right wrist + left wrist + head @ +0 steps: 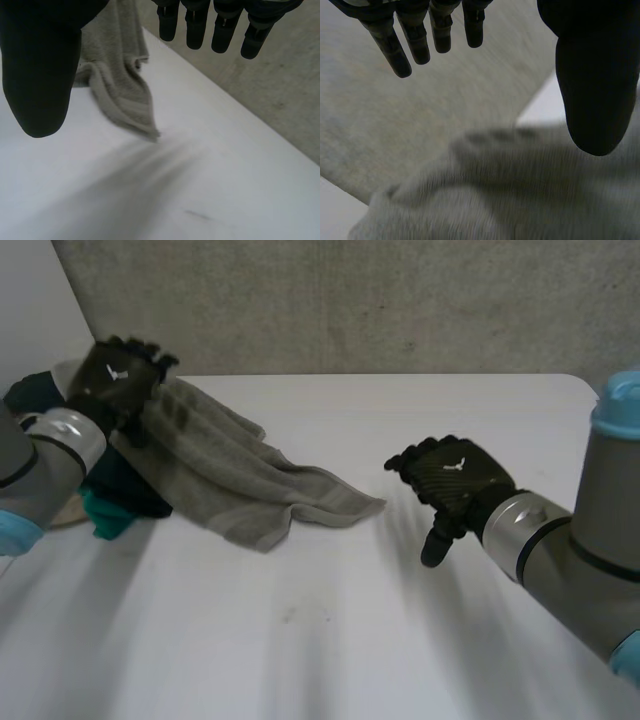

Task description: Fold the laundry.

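Your right hand [455, 480] hovers over the white table [330, 640], fingers straight, thumb apart, grasping nothing. Near its fingertips lies 1 corner of the grey towel [235, 475], which sits crumpled left of centre and touches a pile of teal and dark green clothes [115, 508]. Farther back, your left hand [118, 375] hangs above the towel's far end, also released.

Behind the left hand [118, 375], out of sight: upper end of the grey towel [230, 475]. Under that towel and the left arm [40, 465], mostly covered: dark teal clothes [125, 502]. In the left wrist view, blurred towel weave, cut off at the edge.
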